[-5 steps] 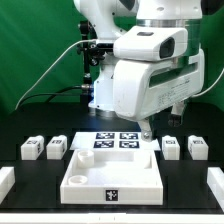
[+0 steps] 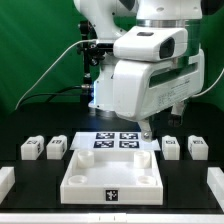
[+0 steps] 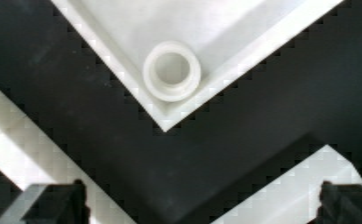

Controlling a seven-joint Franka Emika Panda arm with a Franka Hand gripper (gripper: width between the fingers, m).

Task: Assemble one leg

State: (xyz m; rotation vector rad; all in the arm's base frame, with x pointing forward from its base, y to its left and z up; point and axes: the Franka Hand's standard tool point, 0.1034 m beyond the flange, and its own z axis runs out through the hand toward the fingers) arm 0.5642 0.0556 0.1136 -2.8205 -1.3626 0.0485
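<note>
One big white arm (image 2: 150,75) fills the upper middle of the exterior view. Against half a second ago it stands in practically the same pose, and nothing on the table has shifted either. I read that as a pause or a very slow move. No part has been picked up, so assembling the leg looks barely begun.

Below the arm, at six o'clock, lies the tray-like part (image 2: 85,190), rim up, with a round socket in each corner. At twelve o'clock from the tray's centre the marker board (image 2: 118,141) lies flat. Its near edge either meets the tray's rear rim or is hidden behind it; I cannot tell which.

Four legs (image 2: 57,147) stand loose on the black table (image 2: 40,195), none fitted. Two are at about ten o'clock from the tray's centre and two at about two o'clock, each pair side by side and clear of the tray. The closest leg (image 2: 171,146) to the tool is the inner one at two o'clock.

The gripper (image 2: 147,128) hangs near the tray's front corner at four o'clock, and seems to be off the surface. In the wrist view its fingertips (image 3: 53,200) are spread wide with only dark table and parts of two white bars between them, so they grasp nothing and touch nothing. Ahead of them is that tray corner with its socket (image 3: 173,70), a small raised ring. Reaching a leg would likely call for a sideways move toward two o'clock.
</note>
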